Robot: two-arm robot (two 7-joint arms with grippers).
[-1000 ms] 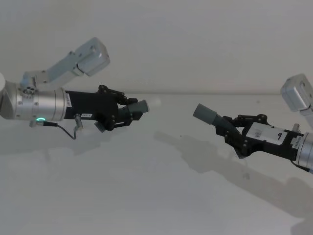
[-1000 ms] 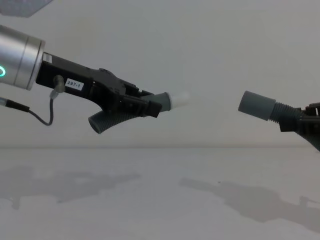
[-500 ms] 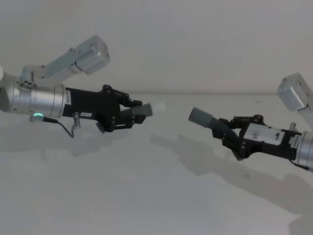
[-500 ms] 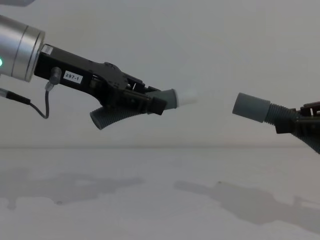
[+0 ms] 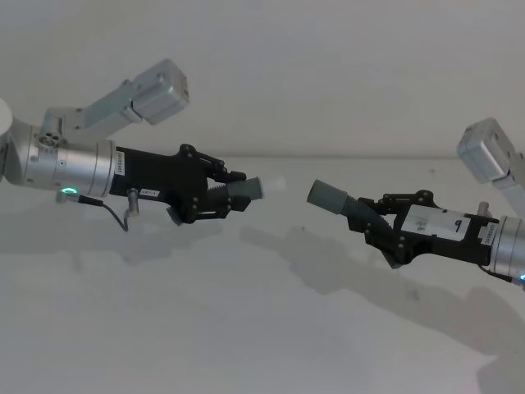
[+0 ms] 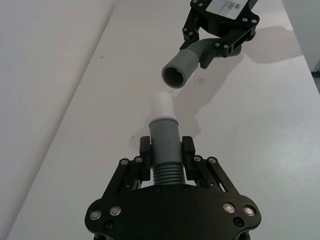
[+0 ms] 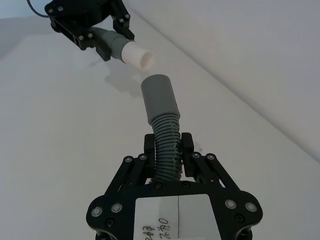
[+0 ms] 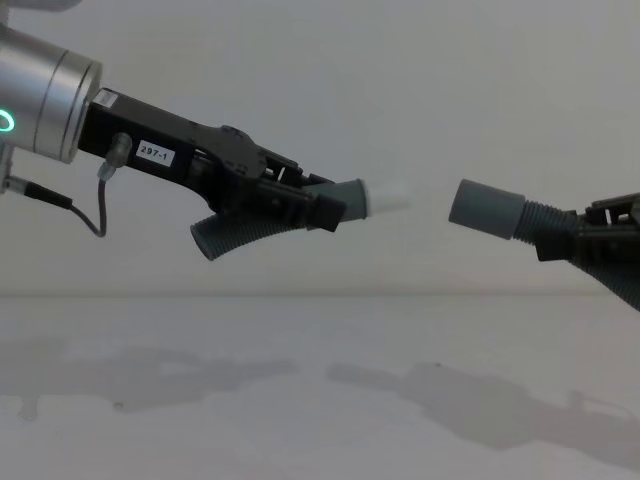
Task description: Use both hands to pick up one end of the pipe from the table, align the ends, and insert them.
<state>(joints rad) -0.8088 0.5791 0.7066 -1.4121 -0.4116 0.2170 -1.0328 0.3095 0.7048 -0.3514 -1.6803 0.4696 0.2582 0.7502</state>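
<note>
Both pipe pieces hang in the air above the white table (image 5: pixel 246 328). My left gripper (image 5: pixel 232 195) (image 8: pixel 318 205) is shut on the ribbed piece (image 8: pixel 235 235) whose grey cuff ends in a whitish spigot (image 8: pixel 388 197) (image 6: pixel 162 105). From the right, my right gripper (image 5: pixel 373 223) (image 7: pixel 168 146) is shut on the other ribbed piece, with its wide grey socket (image 8: pixel 483 209) (image 5: pixel 326 195) (image 7: pixel 158 97) facing the spigot. A small gap separates the two ends. In the left wrist view the socket's open mouth (image 6: pixel 176 75) sits just beyond the spigot, slightly off its line.
The white wall rises right behind the table's far edge (image 5: pixel 344 158). Both arms' shadows fall on the table below them (image 8: pixel 480 405). A grey cable (image 8: pixel 80 208) loops under the left wrist.
Both grippers have moved toward each other with their pieces. The gap between spigot and socket has shrunk to a small one.
</note>
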